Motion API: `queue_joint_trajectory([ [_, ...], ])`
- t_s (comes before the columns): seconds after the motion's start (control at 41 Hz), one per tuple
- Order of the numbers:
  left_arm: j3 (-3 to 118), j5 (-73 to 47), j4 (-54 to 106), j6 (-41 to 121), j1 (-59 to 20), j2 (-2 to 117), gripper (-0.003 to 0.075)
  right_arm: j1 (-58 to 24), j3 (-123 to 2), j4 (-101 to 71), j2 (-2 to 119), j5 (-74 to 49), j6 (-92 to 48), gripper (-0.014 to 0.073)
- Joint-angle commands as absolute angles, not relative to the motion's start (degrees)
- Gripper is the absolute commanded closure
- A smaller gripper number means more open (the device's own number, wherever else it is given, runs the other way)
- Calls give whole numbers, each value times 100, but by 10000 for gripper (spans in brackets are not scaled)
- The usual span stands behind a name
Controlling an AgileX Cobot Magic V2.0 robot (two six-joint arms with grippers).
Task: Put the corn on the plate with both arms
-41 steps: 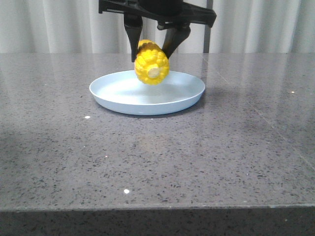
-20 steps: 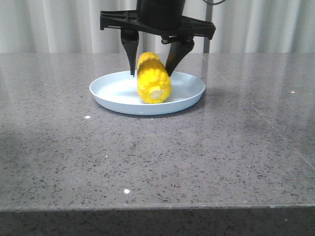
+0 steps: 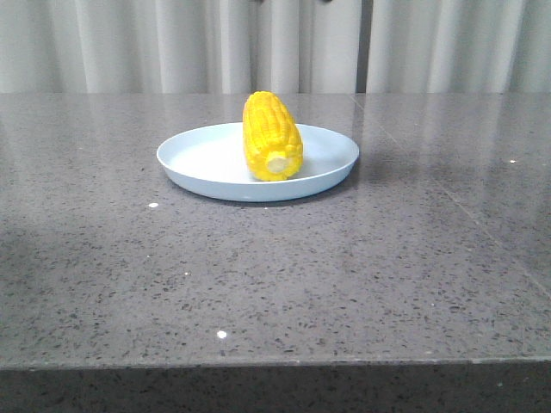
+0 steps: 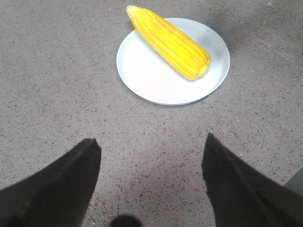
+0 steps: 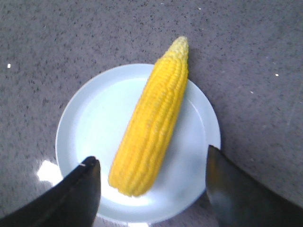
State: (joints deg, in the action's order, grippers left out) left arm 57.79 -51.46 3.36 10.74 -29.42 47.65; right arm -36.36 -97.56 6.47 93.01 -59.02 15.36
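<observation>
corn [image 3: 271, 138] released on plate [image 3: 202, 159] — right hand [image 5: 150, 189] lifted away

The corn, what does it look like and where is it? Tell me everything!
The corn is bright yellow with neat rows of kernels, and it looks shiny like plastic. One end is fat with a pale cream cut face; the other narrows to a pale tip. It lies on its side across the pale-blue plate, its tip poking out past the rim. Only the plate touches it. Nothing grips it.
</observation>
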Motion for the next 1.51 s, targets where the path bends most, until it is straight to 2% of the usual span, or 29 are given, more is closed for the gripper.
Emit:
queue_joint_trajectory([
  [0.0, 5923, -4725, 375, 1032, -2990, 4743, 260, -3609, -9273, 745, 8417, -5744, 971, 95],
  [0.122, 5923, -4717, 375, 1032, -2990, 4743, 260, -3609, -8441, 707, 7543, -5762, 474, 95],
  [0.488, 5923, -4715, 375, 1032, -2990, 4743, 261, -3609, -6645, 665, 5100, -5433, 473, 95],
  [0.805, 5914, -4715, 375, 1032, -2990, 4743, 261, -3609, -5659, 671, 3714, -5035, 473, 98],
  [0.854, 5914, -4715, 375, 1032, -2990, 4743, 269, -3609, -5576, 671, 3615, -4972, 473, 120],
  [0.951, 5914, -4715, 375, 1032, -2990, 4743, 349, -3609, -5478, 671, 3540, -4891, 473, 243],
  [1.122, 5914, -4715, 375, 1032, -2990, 4743, 579, -3609, -5397, 671, 3540, -4849, 473, 557],
  [1.195, 5914, -4715, 375, 1032, -2990, 4743, 676, -3609, -5397, 671, 3540, -4804, 473, 649],
  [1.268, 5914, -4715, 375, 1032, -2990, 4743, 739, -3609, -5397, 671, 3540, -4726, 473, 657],
  [1.488, 5914, -4715, 375, 1032, -2990, 4743, 741, -3609, -5397, 627, 3540, -4604, 473, 662],
])
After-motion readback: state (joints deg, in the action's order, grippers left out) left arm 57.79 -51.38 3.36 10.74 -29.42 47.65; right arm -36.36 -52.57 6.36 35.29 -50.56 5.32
